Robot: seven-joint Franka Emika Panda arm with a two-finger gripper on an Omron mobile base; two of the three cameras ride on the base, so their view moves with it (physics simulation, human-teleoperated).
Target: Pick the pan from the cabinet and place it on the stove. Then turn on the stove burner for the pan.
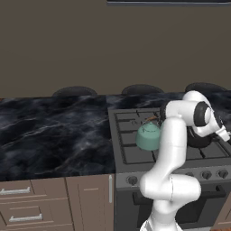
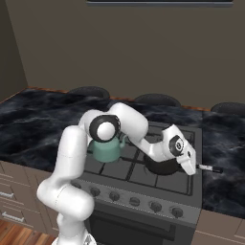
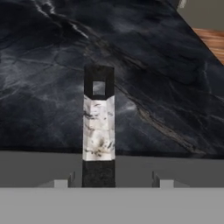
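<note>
Pan (image 2: 162, 166) sits on stove (image 2: 191, 139), front-right burner area, lower-right of centre in right base view; mostly hidden behind the wrist. Pan handle (image 3: 99, 127) runs out to the right past the stove edge over the dark marble counter (image 1: 54, 131); in hand view it stands vertical at frame centre, silver mid-section, black end w/ a square hole at top. Gripper (image 3: 113, 183) is above the handle: fingertips (image 3: 61, 183) stand either side of it, apart, w/ clear gaps, not clamping; jaws spread moderately wide. Teal kettle (image 1: 148, 136) sits on the stove's left-front grate, centre of left base view. Knob row (image 2: 143, 203) along the stove front.
</note>
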